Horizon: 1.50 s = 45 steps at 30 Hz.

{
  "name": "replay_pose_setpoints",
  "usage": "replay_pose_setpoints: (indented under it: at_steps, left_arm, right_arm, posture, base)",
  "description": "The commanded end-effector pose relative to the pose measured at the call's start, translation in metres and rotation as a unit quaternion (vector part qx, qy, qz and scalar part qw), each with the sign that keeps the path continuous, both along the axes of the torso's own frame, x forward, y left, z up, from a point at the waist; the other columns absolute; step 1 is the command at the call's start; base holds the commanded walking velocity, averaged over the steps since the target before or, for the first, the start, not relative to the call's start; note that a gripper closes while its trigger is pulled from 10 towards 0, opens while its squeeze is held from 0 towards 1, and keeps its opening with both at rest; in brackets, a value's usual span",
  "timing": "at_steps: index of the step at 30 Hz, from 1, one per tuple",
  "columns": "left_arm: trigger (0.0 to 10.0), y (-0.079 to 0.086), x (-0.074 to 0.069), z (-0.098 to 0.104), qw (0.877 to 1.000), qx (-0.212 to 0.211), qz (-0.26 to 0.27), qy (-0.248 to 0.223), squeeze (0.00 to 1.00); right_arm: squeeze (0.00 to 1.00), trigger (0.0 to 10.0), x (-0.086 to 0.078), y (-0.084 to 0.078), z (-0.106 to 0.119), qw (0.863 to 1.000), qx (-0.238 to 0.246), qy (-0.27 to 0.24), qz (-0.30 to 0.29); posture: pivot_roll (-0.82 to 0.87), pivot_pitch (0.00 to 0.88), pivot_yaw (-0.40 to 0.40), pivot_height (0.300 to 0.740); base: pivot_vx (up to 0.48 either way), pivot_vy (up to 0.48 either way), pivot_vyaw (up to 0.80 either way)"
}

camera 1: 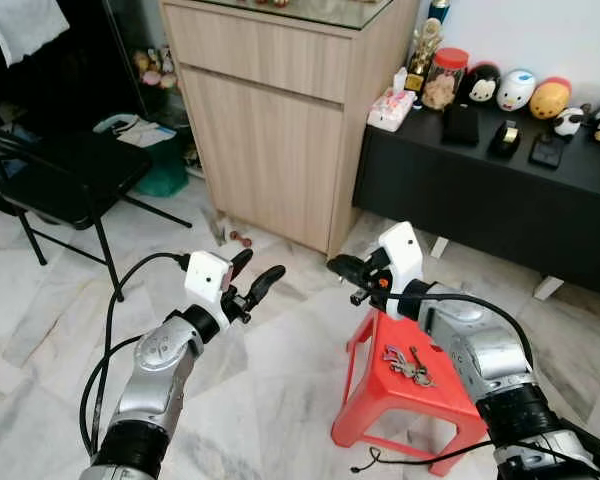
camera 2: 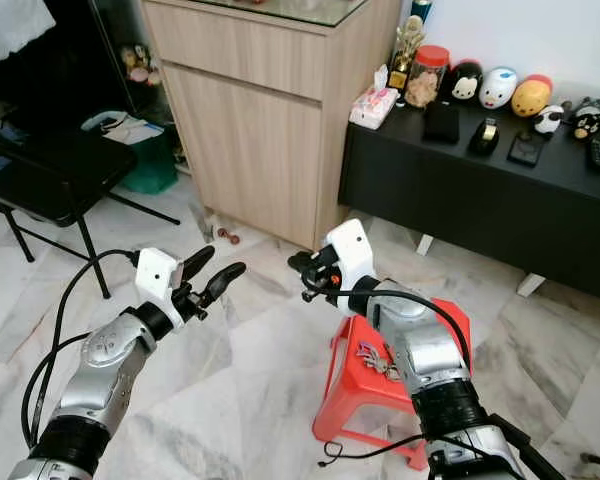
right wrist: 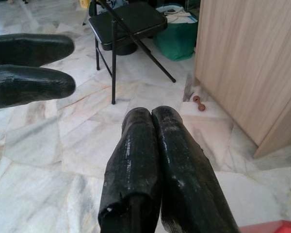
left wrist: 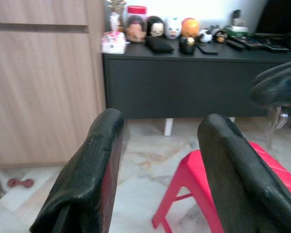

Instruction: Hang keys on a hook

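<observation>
- Left eye view: a bunch of metal keys (camera 1: 408,365) lies on the top of the red plastic stool (camera 1: 378,392), which stands on the white marble floor (camera 1: 280,400) in front of the long black counter (camera 1: 500,200). The right hand (camera 1: 342,266) hovers above the stool's far edge, its fingers pressed together on nothing. The left hand (camera 1: 257,276) is raised over the floor beside the stool, fingers spread and released.
- Right eye view: the light wooden cabinet (camera 2: 260,110) stands behind the stool, touching the counter's end; a black folding chair (camera 2: 50,180) stands well apart from the stool, beyond the left hand.
- Left wrist view: the two spread black fingers (left wrist: 87,179) frame the stool's edge, with the counter behind it.
- Right wrist view: the clenched fingers (right wrist: 155,170) point over the floor towards the chair, with the stool's red corner (right wrist: 274,227) at the picture's edge.
</observation>
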State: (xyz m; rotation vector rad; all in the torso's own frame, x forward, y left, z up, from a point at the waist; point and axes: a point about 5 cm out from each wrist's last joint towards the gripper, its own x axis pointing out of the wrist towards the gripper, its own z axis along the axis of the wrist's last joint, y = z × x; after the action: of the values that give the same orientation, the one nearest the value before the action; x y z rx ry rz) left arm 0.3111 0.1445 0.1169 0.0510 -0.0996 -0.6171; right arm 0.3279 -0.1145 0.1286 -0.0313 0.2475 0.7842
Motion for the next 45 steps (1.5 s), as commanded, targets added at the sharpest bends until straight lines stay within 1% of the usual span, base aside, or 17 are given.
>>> replay_pose_setpoints:
  at_steps: [1,4,6,7,8,12,17,23,26,28,32,33,34,35,36,42,45]
  left_arm:
    - [10.0,-0.001,-0.003,-0.001,1.0,0.006,-0.009,0.004,0.0]
    - [10.0,-0.005,-0.005,0.0,1.0,0.008,-0.02,0.013,0.0]
    - [10.0,-0.009,-0.007,-0.002,0.999,0.016,-0.03,0.024,0.0]
    - [10.0,-0.009,-0.007,-0.002,0.999,0.016,-0.03,0.024,0.0]
    - [10.0,-0.013,-0.009,-0.005,0.998,0.025,-0.042,0.033,0.0]
    - [10.0,-0.018,-0.011,-0.004,0.998,0.024,-0.046,0.035,0.0]
    - [10.0,-0.024,-0.014,-0.001,0.997,0.026,-0.063,0.036,0.0]
    - [10.0,-0.027,-0.017,0.001,0.996,0.031,-0.076,0.039,0.0]
    - [10.0,-0.028,-0.019,0.002,0.995,0.04,-0.083,0.039,0.0]
    - [10.0,-0.03,-0.021,0.002,0.994,0.057,-0.087,0.032,0.0]
    - [10.0,-0.032,-0.022,0.002,0.994,0.057,-0.092,0.034,0.0]
    - [10.0,-0.033,-0.024,0.002,0.993,0.059,-0.098,0.033,0.16]
    - [10.0,-0.034,-0.024,0.002,0.993,0.061,-0.099,0.03,0.97]
    - [10.0,-0.034,-0.024,0.003,0.993,0.062,-0.099,0.028,0.97]
    - [10.0,-0.034,-0.024,0.003,0.993,0.062,-0.098,0.028,1.0]
    - [10.0,-0.033,-0.023,0.001,0.993,0.066,-0.091,0.033,1.0]
    - [10.0,-0.034,-0.023,0.001,0.994,0.062,-0.085,0.031,1.0]
  right_arm:
    - [0.0,10.0,-0.001,0.001,0.005,1.0,-0.003,-0.008,0.007]
    - [0.0,10.0,-0.004,0.005,0.011,1.0,0.005,-0.005,0.01]
    - [0.0,10.0,-0.01,0.013,0.017,1.0,0.012,-0.008,0.024]
    - [0.0,10.0,-0.01,0.013,0.017,1.0,0.012,-0.008,0.024]
    - [0.0,10.0,-0.012,0.017,0.019,0.999,0.016,-0.007,0.03]
    - [0.0,10.0,-0.015,0.022,0.02,0.999,0.021,-0.003,0.038]
    - [0.0,10.0,-0.02,0.028,0.023,0.998,0.026,0.0,0.054]
    - [0.0,10.0,-0.023,0.03,0.024,0.998,0.02,0.004,0.054]
    - [0.0,10.0,-0.023,0.03,0.024,0.998,0.019,0.005,0.054]
    - [0.0,10.0,-0.023,0.031,0.025,0.998,0.019,0.004,0.053]
    - [0.0,10.0,-0.023,0.032,0.025,0.998,0.02,0.004,0.053]
    - [0.0,10.0,-0.023,0.032,0.026,0.998,0.019,0.003,0.053]
    - [0.0,10.0,-0.023,0.032,0.026,0.998,0.019,0.004,0.052]
    - [0.0,10.0,-0.023,0.032,0.026,0.998,0.019,0.004,0.052]
    - [0.0,10.0,-0.023,0.032,0.026,0.998,0.019,0.004,0.051]
    - [0.0,10.0,-0.024,0.033,0.028,0.998,0.019,0.001,0.056]
    - [0.0,10.0,-0.023,0.032,0.028,0.999,0.017,-0.001,0.052]
  posture:
    - [0.0,0.068,-0.03,0.74]
    - [0.0,0.075,-0.027,0.74]
    - [0.0,0.081,-0.026,0.74]
    - [0.0,0.081,-0.026,0.74]
    - [0.0,0.084,-0.026,0.74]
    - [0.0,0.098,-0.027,0.74]
    - [0.0,0.11,-0.029,0.74]
    - [0.0,0.119,-0.03,0.74]
    - [0.0,0.119,-0.03,0.74]
    - [0.0,0.119,-0.03,0.74]
    - [0.0,0.119,-0.03,0.74]
    - [0.0,0.115,-0.032,0.74]
    - [0.0,0.115,-0.032,0.74]
    - [0.0,0.115,-0.032,0.74]
    - [0.0,0.115,-0.032,0.74]
    - [0.0,0.11,-0.033,0.74]
    - [0.0,0.106,-0.032,0.74]
  base:
    - [0.0,0.0,0.0]
    - [0.0,0.0,0.0]
    - [0.0,0.0,0.0]
    - [0.0,0.0,0.0]
    - [0.0,0.0,0.0]
    - [0.0,0.0,0.0]
    - [0.0,0.0,0.0]
    - [0.0,0.0,0.0]
    - [0.0,0.0,0.0]
    - [0.0,0.0,0.0]
    - [0.0,0.0,0.0]
    - [0.0,0.0,0.0]
    - [0.0,0.0,0.0]
    - [0.0,0.0,0.0]
    - [0.0,0.0,0.0]
    - [0.0,0.0,0.0]
    - [0.0,0.0,0.0]
